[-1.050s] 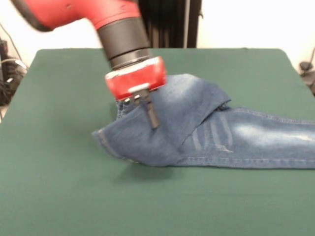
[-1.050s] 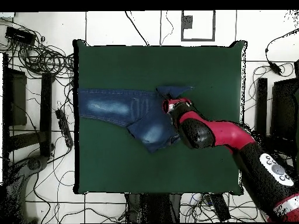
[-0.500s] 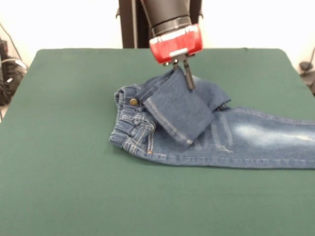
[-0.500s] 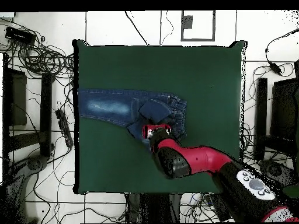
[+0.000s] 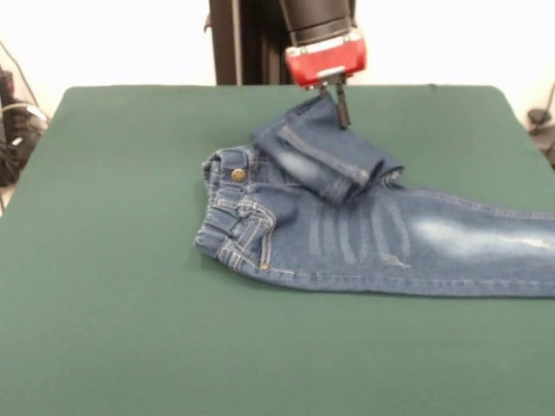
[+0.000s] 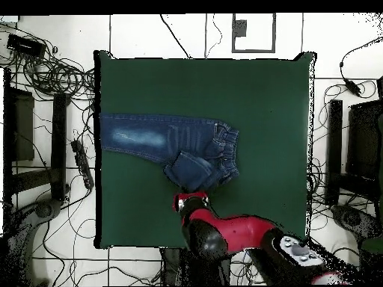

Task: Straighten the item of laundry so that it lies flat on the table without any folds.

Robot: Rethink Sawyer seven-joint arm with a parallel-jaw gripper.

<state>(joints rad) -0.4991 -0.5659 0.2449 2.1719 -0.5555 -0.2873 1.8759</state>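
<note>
Pinching the hem end of one folded-back leg, the gripper (image 5: 340, 94) sits in the upper centre of the front view, its dark fingers closed together on the cloth's edge so far as the view lets me judge. The jeans (image 5: 364, 234) lie across the centre-right of the green table (image 5: 113, 286), waistband towards the middle with the metal button (image 5: 238, 174) showing, one leg running flat off the right edge of the frame. The other leg (image 5: 325, 154) is doubled over the seat and lifted at its tip. In the overhead view the same fold shows as a dark wedge below the waistband, just above the red gripper head. The main risk I see is the pinch being shallow: if only the hem edge is caught, a pull could slip it free and the leg would drop back folded. Pulling too far or too fast could also drag the whole garment, bunching the waistband or skewing the flat leg.
</note>
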